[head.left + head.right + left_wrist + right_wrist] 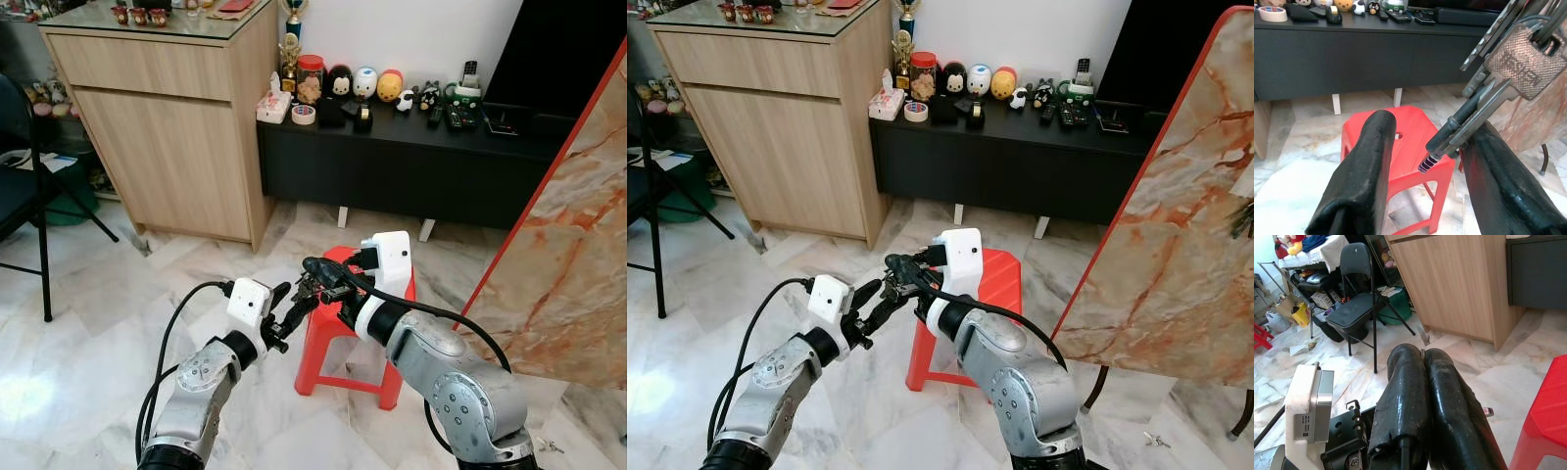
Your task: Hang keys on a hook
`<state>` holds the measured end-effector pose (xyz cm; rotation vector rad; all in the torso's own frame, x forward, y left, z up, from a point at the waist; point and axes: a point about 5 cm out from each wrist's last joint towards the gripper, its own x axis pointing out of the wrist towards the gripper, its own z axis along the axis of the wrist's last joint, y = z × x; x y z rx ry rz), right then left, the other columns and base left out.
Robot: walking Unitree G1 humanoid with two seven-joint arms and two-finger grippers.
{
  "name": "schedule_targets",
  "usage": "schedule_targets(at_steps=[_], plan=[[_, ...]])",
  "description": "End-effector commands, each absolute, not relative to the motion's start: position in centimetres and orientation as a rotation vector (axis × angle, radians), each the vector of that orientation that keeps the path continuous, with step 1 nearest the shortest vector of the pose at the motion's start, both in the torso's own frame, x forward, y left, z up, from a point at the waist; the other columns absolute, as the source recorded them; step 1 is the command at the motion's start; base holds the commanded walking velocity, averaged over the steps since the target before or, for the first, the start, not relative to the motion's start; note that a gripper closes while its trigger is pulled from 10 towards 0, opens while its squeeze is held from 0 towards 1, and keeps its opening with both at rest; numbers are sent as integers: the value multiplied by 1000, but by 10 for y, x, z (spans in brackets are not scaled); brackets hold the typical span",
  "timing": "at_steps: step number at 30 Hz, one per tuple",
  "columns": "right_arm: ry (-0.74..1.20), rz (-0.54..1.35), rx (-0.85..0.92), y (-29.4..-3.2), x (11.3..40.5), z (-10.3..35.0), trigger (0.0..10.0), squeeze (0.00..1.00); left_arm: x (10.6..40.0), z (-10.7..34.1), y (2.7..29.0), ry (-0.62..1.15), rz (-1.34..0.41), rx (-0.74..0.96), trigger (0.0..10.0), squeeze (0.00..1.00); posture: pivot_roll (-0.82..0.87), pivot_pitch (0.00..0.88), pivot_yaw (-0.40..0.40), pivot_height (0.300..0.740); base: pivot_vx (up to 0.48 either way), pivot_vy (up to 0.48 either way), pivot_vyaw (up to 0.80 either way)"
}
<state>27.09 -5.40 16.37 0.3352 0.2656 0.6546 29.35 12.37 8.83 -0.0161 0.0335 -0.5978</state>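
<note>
Not far along yet: the keys (1508,73) are pinched in the closed right gripper (315,267) above the red stool (387,294), the left gripper (290,311) spread open beneath; hanging is still left.

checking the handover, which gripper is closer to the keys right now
Right. The right gripper is shut on the keys, pinching the ring above the red stool. The left gripper is open just beside them, its fingers either side of the hanging key tips, not closed.
</note>
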Motion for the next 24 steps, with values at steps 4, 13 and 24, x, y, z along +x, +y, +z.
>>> schedule_targets(at_steps=[4,13,24], plan=[[219,658,350,-52,271,174,10000,0,294,87,122,38,-612,-29,0,0,-18,32,-66,740,0,0,0],[216,657,353,-52,273,175,10000,0,291,86,119,46,-639,-32,0,0,-16,33,-66,740,0,0,0],[217,655,357,-52,273,175,10000,0,289,85,116,45,-668,-41,0,0,-17,34,-64,740,0,0,0]])
